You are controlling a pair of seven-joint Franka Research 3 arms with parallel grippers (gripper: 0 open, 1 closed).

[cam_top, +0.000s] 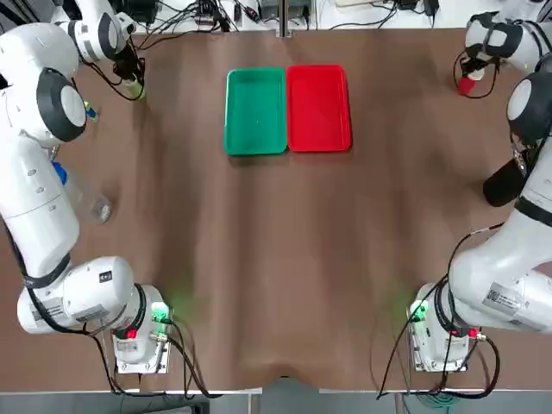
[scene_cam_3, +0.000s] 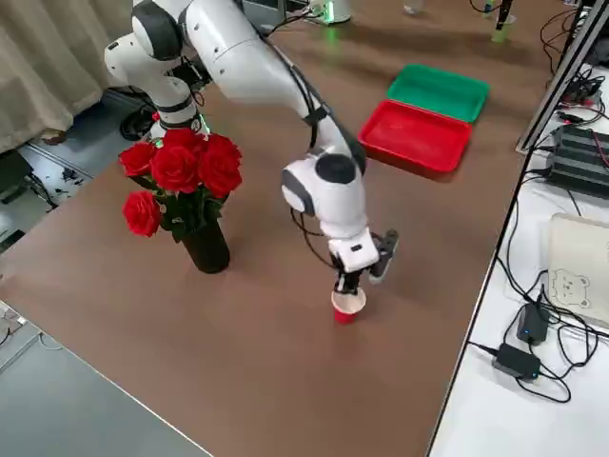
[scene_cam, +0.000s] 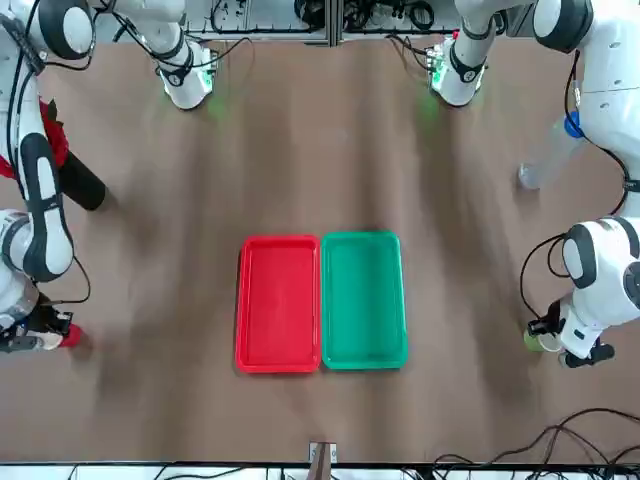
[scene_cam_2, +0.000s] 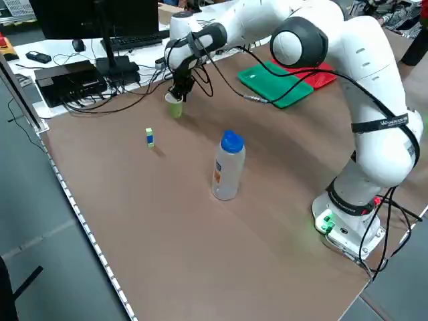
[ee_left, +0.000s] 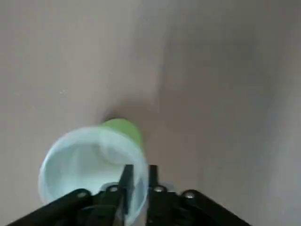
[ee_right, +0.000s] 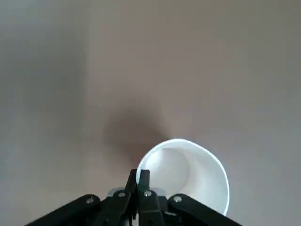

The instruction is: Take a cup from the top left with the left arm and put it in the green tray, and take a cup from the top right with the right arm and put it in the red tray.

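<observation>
Fingers (ee_right: 141, 176) of both grippers at cup rims: right gripper (ee_right: 140, 181) pinched on red cup (scene_cam_3: 348, 305), left gripper (ee_left: 137, 181) not yet closed on green cup (ee_left: 91, 162).

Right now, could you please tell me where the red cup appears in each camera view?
Top: red cup at upper right, in the right gripper.
Front: lower left edge.
Left side: not in it.
Right side: lower centre.
Left wrist: not in it.
Right wrist: white rim pinched.
Landmark: red tray.

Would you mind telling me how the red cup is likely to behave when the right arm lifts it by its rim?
The red cup looks small and thin-walled, so probably light. The right gripper pinches only one side of the rim, with its jaws nearly together, so the cup may hang tilted or swing. The wall might flex a little under that pinch. It is short, with a wide rim.
</observation>
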